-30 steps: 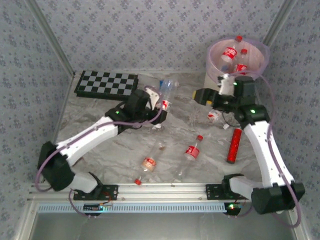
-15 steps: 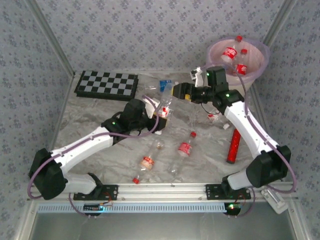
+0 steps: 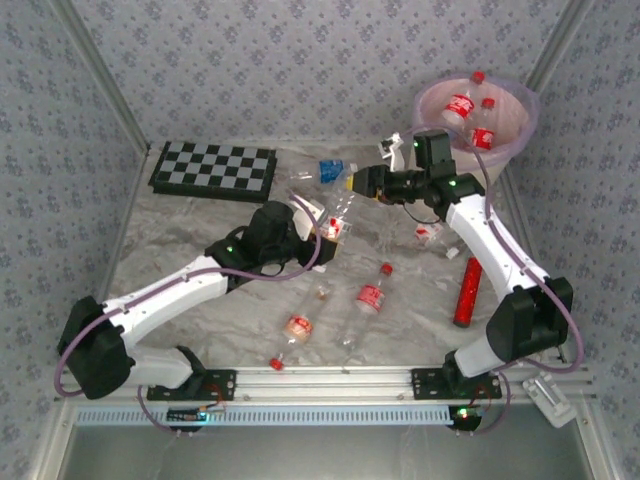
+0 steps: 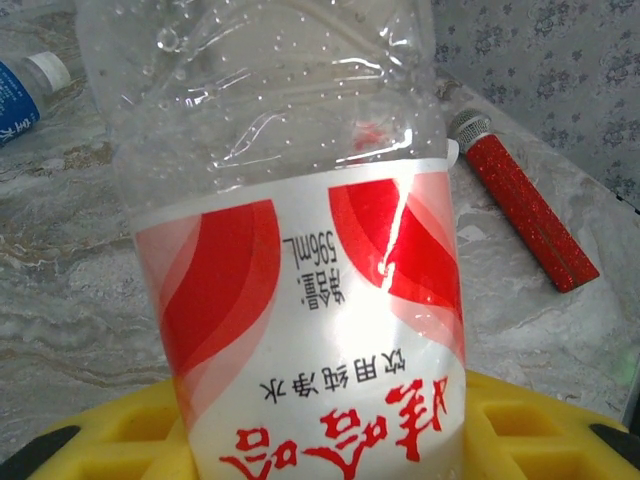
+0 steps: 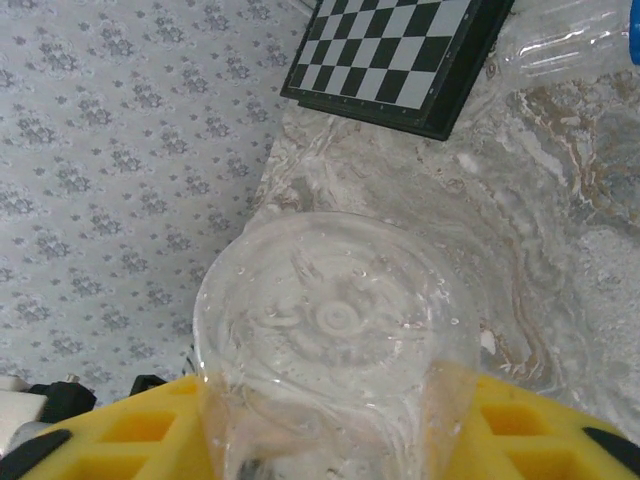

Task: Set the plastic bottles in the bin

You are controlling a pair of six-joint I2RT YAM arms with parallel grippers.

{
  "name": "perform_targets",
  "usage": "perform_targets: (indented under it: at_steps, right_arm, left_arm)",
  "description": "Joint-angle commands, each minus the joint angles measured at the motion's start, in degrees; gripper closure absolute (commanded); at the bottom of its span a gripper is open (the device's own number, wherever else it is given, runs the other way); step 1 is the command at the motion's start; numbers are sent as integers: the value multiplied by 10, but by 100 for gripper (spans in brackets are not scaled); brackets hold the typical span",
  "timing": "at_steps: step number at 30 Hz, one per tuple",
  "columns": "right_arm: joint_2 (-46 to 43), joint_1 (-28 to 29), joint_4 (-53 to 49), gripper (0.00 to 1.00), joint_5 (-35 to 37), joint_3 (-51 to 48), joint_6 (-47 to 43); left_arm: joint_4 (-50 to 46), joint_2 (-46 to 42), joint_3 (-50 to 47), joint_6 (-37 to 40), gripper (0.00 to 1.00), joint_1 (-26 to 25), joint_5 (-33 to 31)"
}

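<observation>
Back left on the marble table (image 3: 180,225), a checkerboard (image 3: 212,170). Mid-table, left gripper (image 3: 322,237) clenched on a red-labelled bottle (image 4: 310,300), label between the yellow pads. Toward the near edge, a near-left bottle (image 3: 297,325) and a near-right bottle (image 3: 368,298), both lying flat, well apart from the bin (image 3: 425,108). Farther back, a blue-labelled bottle (image 3: 328,171) on its side. Just right of that, right gripper (image 3: 358,183) grasping a clear bottle (image 5: 335,330) by its base. Farther right, a red tube (image 3: 467,290), lying flat. Back right corner: bin, pink-lined, with binned bottles (image 3: 460,104) inside.
</observation>
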Motion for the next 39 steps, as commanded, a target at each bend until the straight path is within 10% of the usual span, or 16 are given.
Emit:
perform_targets:
  at_steps: [1,4,7,23,39]
  right_arm:
    - [-16,-17,7,56,3,7,0]
    - [-18,-31,-6,57,6,36,-15]
    - [-27,-61,-59,59,44,107,-63]
    - [-13,-224,22,77,457,361,-206]
    - [208,-216,-40,88,476,481,-262]
  left_arm:
    - [23,1,13,13,52,-5,-1]
    - [17,-8,14,7,16,-5,-21]
    - [1,-25,12,3,3,-5,-43]
    - [1,-43,-19,-43,2,-5,-60]
    - [-14,-49,-24,-51,2,-6,-69]
